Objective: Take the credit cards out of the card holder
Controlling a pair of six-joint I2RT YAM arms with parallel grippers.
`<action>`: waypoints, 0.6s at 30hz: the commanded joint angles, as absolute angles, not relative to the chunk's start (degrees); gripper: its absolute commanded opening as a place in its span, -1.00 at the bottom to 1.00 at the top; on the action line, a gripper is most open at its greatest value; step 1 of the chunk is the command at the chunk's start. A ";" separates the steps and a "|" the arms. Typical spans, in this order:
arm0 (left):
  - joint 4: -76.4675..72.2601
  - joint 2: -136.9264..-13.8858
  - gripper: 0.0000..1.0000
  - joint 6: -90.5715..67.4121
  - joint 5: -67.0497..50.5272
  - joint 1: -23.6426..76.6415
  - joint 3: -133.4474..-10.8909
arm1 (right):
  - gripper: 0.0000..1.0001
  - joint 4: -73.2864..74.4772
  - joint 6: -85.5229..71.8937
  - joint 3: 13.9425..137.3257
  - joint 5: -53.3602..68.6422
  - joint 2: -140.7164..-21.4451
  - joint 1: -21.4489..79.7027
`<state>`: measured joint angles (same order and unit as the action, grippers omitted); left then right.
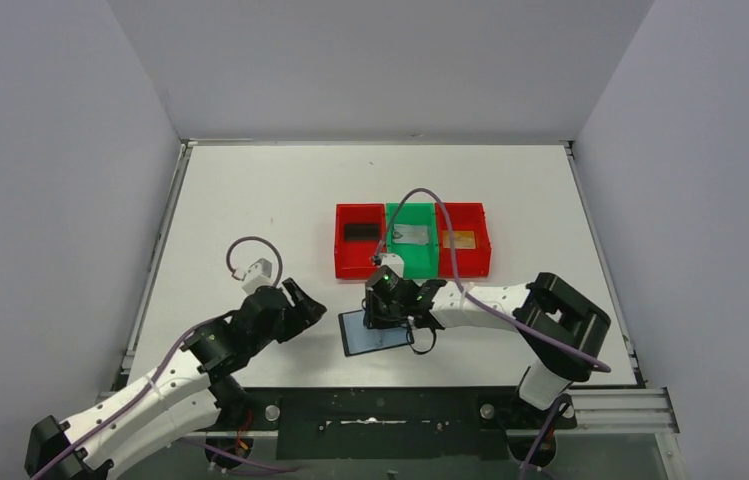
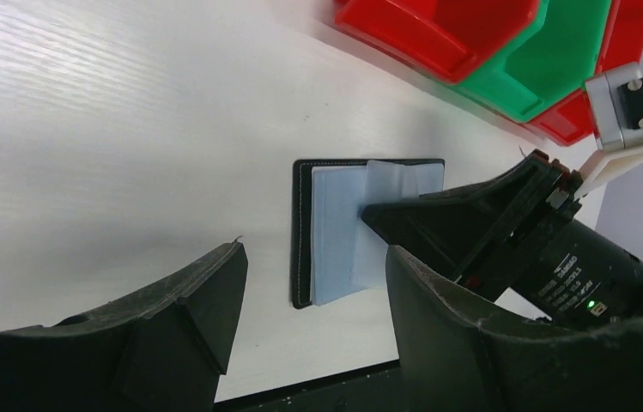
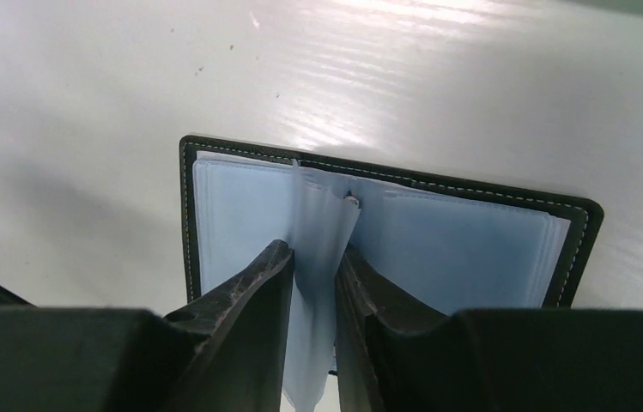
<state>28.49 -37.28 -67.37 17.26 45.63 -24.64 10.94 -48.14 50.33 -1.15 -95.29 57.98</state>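
Jaws: right gripper (image 3: 316, 257) is slightly open around a clear sleeve (image 3: 322, 215) of the open flat black folding card holder (image 3: 472, 232); left gripper (image 2: 313, 253) gapes beside it. Red-green plastic bins (image 1: 412, 240) behind. Long axis left-right.

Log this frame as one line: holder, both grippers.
card holder open on table | right gripper slightly open around its middle sleeve | left gripper open, apart from holder
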 commanded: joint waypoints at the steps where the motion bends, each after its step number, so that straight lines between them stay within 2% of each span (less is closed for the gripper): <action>1: 15.53 -43.13 0.20 -62.86 8.04 45.22 -24.52 | -0.51 1.16 -51.30 45.11 5.06 -91.54 54.43; 3: 11.95 -47.36 0.18 -62.22 3.89 45.18 -24.49 | -0.48 1.26 -51.86 44.68 5.42 -91.56 53.91; 6: 13.58 -52.24 0.09 -62.99 3.81 45.18 -26.07 | -0.07 3.79 -51.30 45.66 4.30 -91.69 54.17; 10: 19.10 -50.58 0.08 -65.02 9.29 45.12 -27.16 | 0.38 8.45 -49.68 48.79 -0.04 -92.22 56.83; 14: 24.39 -43.50 0.08 -68.72 15.60 45.04 -26.35 | 0.48 15.88 -48.39 54.68 -5.62 -96.21 60.28; 18: 29.02 -36.76 0.08 -70.84 19.16 44.83 -25.36 | 0.49 23.10 -48.43 60.96 -10.41 -100.91 62.91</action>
